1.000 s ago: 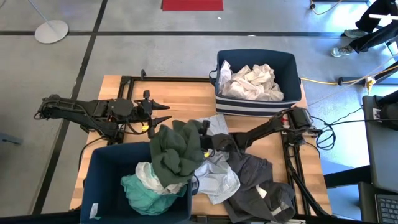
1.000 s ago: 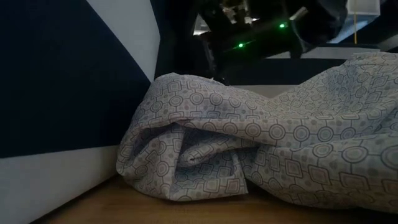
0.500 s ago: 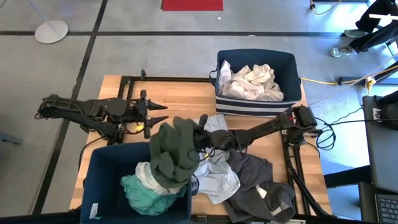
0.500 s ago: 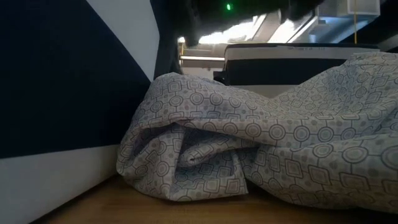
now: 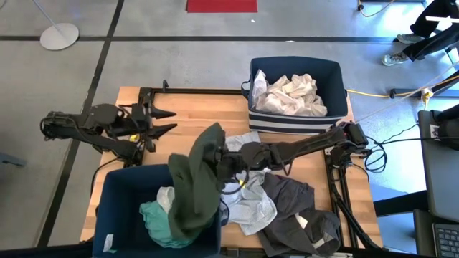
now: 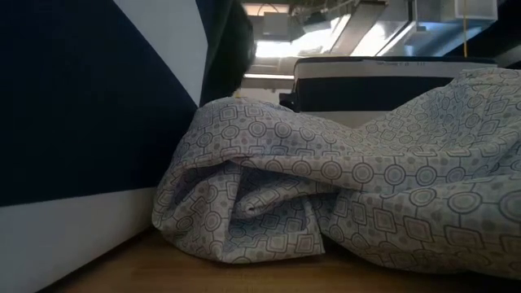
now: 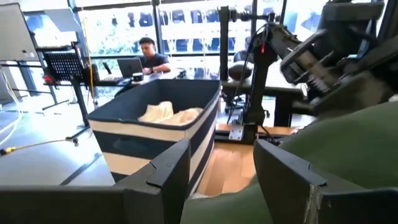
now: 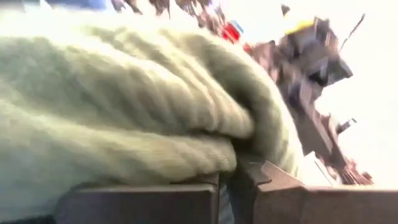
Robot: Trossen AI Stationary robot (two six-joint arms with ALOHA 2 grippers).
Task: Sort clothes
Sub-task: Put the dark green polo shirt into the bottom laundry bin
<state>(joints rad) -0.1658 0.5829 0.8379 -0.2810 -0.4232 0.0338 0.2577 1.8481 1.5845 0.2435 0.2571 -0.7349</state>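
Over the near bin's rim, right gripper pinches the olive garment; half-draped, it may slide outside. Left gripper waits wide-fingered beyond that bin.

No text, label, brand, number or sign can be read in any view. The patterned cloth in the low view carries only printed circles and diamonds, not letters.
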